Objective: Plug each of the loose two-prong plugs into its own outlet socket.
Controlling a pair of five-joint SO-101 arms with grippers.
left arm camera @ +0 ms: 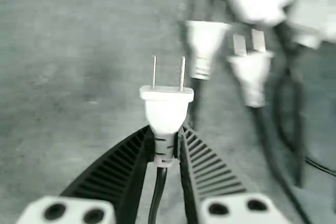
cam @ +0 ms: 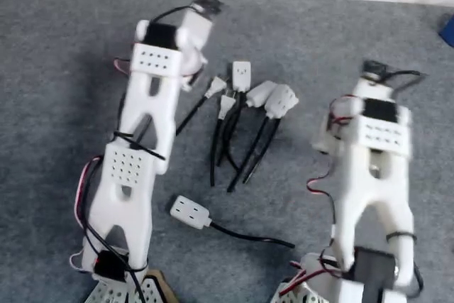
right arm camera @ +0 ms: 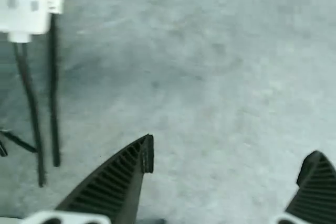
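"What has the left gripper got?"

"A white plug. Its fingers are closed tight on the ribbed neck, the two prongs point straight out ahead, and the cord trails back between the fingers."

"Where are the outlet sockets?"

"Bunched on the grey carpet just beyond the held plug, not touching it. Two more loose plugs lie near them. One lone socket sits well apart, close to the left arm's base."

"And the right gripper?"

"Spread wide with nothing in it, over the carpet to the side of the bunch."
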